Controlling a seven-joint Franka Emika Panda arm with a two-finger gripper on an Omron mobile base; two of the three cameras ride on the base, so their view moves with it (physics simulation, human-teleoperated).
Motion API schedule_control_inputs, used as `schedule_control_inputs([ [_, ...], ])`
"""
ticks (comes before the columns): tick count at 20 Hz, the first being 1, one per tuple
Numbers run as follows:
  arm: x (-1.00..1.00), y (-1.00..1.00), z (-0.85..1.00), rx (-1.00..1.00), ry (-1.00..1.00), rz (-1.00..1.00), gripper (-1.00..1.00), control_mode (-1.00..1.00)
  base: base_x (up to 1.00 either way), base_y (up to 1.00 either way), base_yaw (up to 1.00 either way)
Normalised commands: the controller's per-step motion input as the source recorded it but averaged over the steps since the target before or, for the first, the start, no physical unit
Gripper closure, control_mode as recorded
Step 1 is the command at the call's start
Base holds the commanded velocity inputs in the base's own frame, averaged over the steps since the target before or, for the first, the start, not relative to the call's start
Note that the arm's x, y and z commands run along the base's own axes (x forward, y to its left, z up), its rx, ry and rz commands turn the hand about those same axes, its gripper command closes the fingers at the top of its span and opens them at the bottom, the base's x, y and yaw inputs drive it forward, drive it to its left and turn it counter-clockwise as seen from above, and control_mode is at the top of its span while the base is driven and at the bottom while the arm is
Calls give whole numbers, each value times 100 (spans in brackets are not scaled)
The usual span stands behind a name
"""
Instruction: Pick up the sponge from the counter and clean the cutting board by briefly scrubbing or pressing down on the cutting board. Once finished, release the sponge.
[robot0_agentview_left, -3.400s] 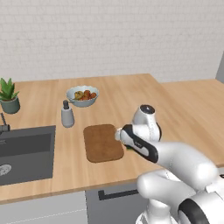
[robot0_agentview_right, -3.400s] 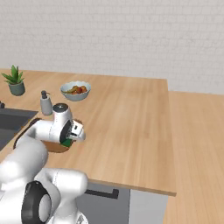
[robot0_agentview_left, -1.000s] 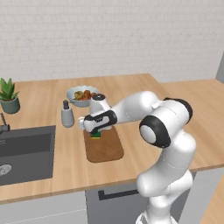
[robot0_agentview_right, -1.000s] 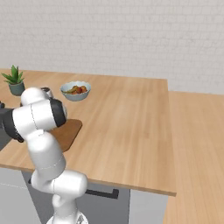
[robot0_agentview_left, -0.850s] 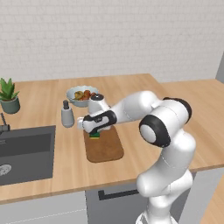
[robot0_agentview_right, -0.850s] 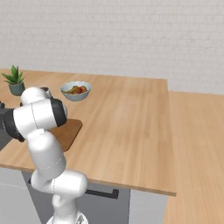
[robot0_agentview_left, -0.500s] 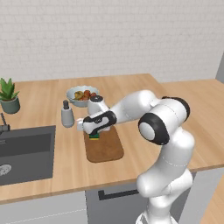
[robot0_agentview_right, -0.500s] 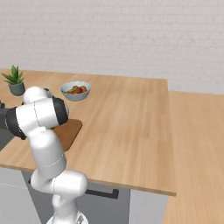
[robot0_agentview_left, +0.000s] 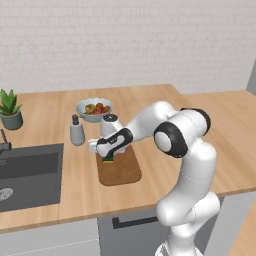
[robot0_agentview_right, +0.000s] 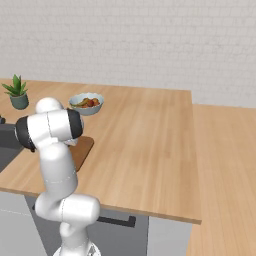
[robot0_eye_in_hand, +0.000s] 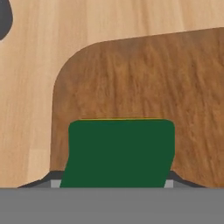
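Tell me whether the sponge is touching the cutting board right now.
Cannot tell. In the left base view the sponge, held in the gripper, sits low over the cutting board; the hand view overlaps them, but neither shows contact or a gap plainly.

White shells are gleaming all along this arm (robot0_agentview_left: 187, 165), fat rounded segments stacking up from a bulbous base section at the counter's front edge. Dark bands are ringing the joints, the big elbow showing a white casing between black bands. In the right base view the same arm (robot0_agentview_right: 55, 150) is showing a black joint cap on its side and smooth white casing below. Out at the end, the hand is going black with a white flange, and the gripper (robot0_agentview_left: 107, 156) is showing dark.
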Motion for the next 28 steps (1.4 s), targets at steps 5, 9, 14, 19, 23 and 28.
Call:
schedule_control_inputs([
  [5,7,-3,-17,0,0,0,100,-100,0,0,0],
  [9,10,-4,-14,0,0,0,100,-100,0,0,0],
  [14,14,-5,-4,0,0,0,100,-100,0,0,0],
  [19,6,-34,-1,0,0,0,100,-100,0,0,0],
  [23,5,-53,-8,0,0,1,100,-100,0,0,0],
  [28,3,-63,-17,1,0,4,100,-100,0,0,0],
])
